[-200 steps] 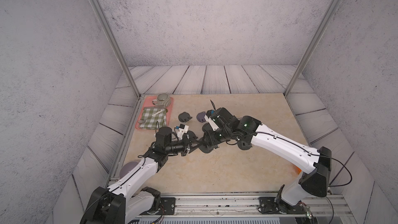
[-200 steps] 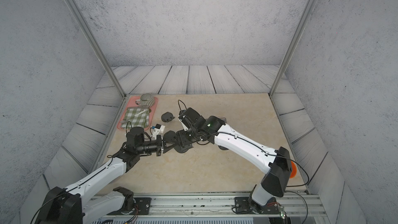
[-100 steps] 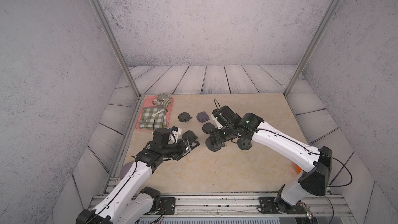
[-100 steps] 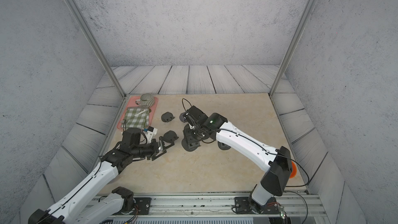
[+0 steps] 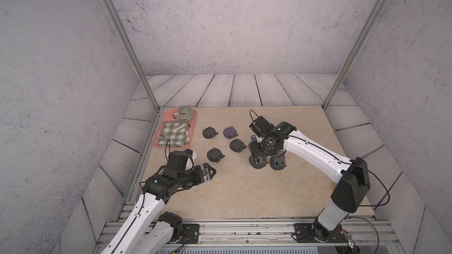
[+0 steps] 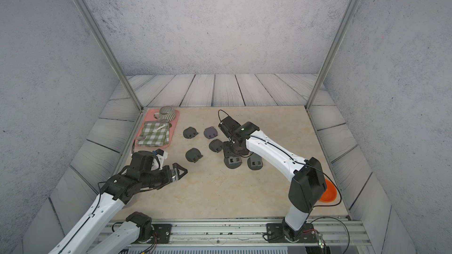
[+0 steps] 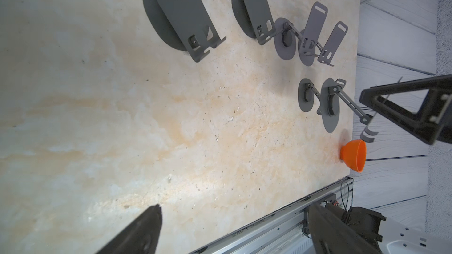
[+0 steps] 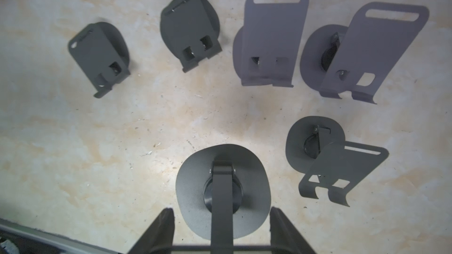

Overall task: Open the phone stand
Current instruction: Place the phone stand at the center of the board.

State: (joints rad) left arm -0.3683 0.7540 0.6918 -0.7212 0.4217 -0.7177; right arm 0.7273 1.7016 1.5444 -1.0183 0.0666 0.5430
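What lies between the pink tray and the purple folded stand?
A dark folded phone stand lies flat there, apart from both the tray and the purple stand. Both top views show it.

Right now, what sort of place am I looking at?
Probably a robot lab test cell: two arms bolted to an aluminium rail, grey panel walls on metal posts enclosing one table, and many phone stands laid out as props.
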